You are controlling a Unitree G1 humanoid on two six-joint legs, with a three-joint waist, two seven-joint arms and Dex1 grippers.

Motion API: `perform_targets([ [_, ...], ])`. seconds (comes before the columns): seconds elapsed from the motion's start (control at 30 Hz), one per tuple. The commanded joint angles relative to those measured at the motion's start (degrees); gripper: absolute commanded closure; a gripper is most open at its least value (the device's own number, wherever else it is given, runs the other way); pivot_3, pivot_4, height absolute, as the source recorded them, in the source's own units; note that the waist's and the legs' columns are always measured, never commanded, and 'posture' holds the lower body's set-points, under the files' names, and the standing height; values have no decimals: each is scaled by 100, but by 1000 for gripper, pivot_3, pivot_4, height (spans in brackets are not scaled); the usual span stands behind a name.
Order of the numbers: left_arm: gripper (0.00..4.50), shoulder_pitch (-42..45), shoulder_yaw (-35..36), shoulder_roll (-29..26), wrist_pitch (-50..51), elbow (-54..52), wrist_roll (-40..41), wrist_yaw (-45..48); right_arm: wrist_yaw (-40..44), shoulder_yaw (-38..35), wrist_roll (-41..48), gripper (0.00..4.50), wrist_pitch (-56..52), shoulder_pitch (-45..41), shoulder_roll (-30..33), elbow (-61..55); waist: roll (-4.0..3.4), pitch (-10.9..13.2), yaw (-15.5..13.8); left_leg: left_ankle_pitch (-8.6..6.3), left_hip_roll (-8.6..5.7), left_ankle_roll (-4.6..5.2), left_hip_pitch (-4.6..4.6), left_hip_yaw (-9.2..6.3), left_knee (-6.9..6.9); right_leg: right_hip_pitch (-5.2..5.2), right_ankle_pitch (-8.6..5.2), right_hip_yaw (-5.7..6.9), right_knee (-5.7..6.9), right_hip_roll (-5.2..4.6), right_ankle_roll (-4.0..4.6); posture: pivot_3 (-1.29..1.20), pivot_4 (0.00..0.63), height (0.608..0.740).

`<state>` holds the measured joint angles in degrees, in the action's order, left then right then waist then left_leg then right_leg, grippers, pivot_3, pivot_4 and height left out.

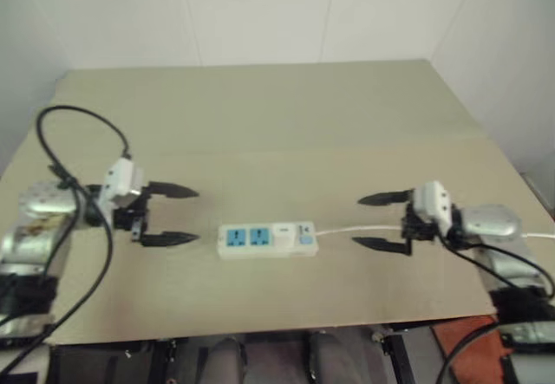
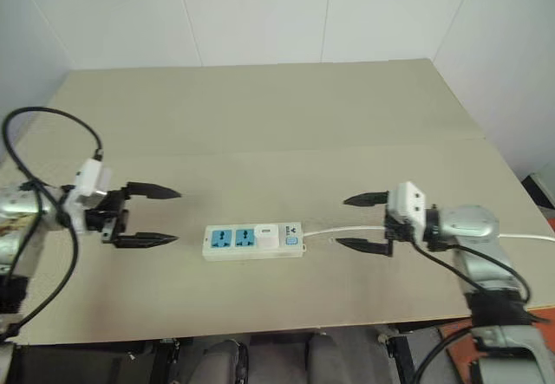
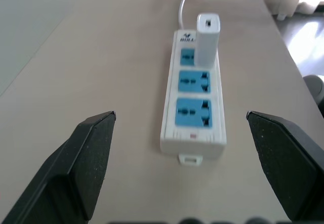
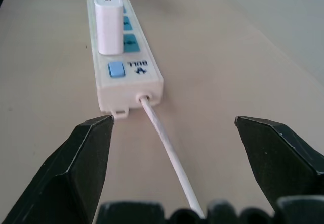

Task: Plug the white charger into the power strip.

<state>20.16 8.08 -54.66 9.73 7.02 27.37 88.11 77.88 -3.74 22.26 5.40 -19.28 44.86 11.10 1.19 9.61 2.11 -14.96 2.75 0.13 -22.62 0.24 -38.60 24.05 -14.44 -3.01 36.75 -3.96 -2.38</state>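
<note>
The power strip (image 1: 266, 239) lies flat near the table's front edge, its thin white cord (image 1: 360, 229) running off to the right. The white charger (image 1: 284, 234) stands upright in the socket nearest the blue switch (image 4: 116, 70); two blue sockets to its left are bare. The charger (image 3: 207, 39) and the strip (image 3: 195, 102) also show in the left wrist view. My left gripper (image 1: 171, 215) hovers open to the left of the strip, apart from it. To the strip's right my right gripper (image 1: 380, 221) is open too, its fingers straddling the cord without touching it.
The beige table (image 1: 277, 124) stretches back to a white wall. Its right edge (image 1: 499, 146) drops to the floor beside my right arm. A black cable (image 1: 78, 115) loops over my left arm.
</note>
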Motion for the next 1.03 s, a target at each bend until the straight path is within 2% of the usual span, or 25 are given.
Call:
perform_targets([
  [0.03, 0, -324, 501, -502, 76, -201, 153, 248, 136, -543, 299, 27, -112, 225, 411, -270, 0, 1, -5, 0, 0, 0, 0, 1, 0, 1, 0, 0, 1, 0, 0, 0, 150, 740],
  [0.23, 0, -1010, 1023, -1246, 82, -133, 192, 439, 237, -1082, 484, 27, -255, 652, 909, -379, 0, 3, -11, 0, 2, 0, -6, 8, -1, 8, -1, -1, 1, -2, 0, 0, 150, 740],
  [0.63, 0, -1289, 1117, -1158, 220, -504, 299, 284, 160, -1095, 458, 27, -458, 708, 968, -503, 0, 3, -21, 0, 2, 0, -5, 12, -2, 9, -1, -2, 10, -1, 1, 0, 150, 740],
  [1.03, 0, -1001, 920, -1040, 301, -530, 295, 228, -24, -1146, 452, 27, -513, 870, 936, -723, 0, 3, -44, 0, 2, 0, -4, 12, -9, 9, -1, -3, 19, 0, 1, 0, 150, 740],
])
